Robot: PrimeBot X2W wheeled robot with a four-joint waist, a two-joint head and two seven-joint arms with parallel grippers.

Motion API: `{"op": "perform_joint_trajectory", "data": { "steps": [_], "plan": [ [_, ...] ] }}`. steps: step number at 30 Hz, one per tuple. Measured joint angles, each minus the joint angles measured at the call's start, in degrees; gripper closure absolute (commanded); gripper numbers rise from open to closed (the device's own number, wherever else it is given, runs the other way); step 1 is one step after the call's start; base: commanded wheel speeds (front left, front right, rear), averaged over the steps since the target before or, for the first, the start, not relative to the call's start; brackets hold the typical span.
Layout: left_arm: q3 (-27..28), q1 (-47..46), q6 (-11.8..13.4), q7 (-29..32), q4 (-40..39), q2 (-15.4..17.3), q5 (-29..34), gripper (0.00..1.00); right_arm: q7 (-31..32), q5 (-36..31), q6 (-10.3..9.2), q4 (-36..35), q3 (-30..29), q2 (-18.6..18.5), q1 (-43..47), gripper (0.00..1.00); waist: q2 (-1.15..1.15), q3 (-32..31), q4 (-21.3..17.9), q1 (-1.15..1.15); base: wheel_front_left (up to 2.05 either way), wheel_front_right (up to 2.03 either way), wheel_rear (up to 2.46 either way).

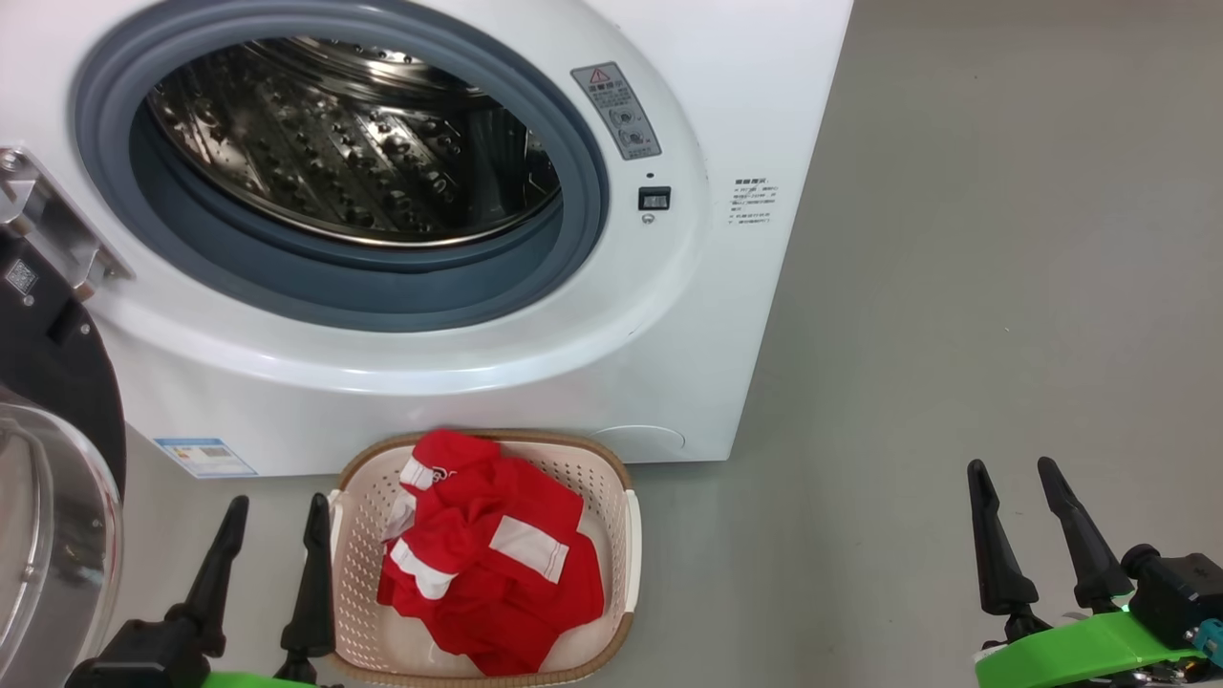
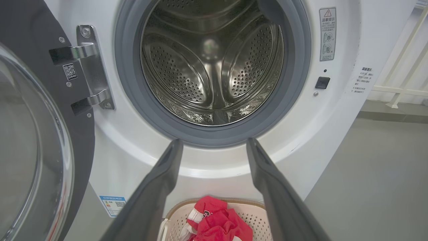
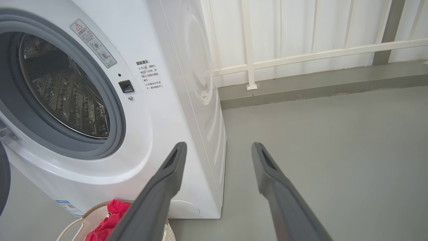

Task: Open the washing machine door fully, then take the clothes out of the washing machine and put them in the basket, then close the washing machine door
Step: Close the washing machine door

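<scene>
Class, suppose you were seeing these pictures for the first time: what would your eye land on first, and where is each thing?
The bright red clothes jump out, heaped in the cream basket on the floor right in front of the washing machine. Above them gapes the shiny steel drum, with nothing visible inside, and the washing machine door stands swung open at the left.

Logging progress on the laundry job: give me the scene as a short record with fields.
washing machine door: open, swung left
drum: no clothes seen inside
basket: on the floor before the washing machine
clothes: red and white, in the basket
left gripper: open, empty
right gripper: open, empty
left to do: close the door
</scene>
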Motion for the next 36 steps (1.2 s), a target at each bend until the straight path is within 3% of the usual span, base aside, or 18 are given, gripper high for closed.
{"op": "perform_joint_trajectory", "data": {
  "steps": [36],
  "plan": [
    [-0.1, 0.0, 0.0, 0.0, -0.2, -0.2, 0.0, 0.00, 0.0, 0.0, 0.01, -0.1, 0.0, 0.0, 0.0, 0.00, 0.00, 0.2, 0.5, 0.00, -0.65, 0.65, 0.00]
  ]
}}
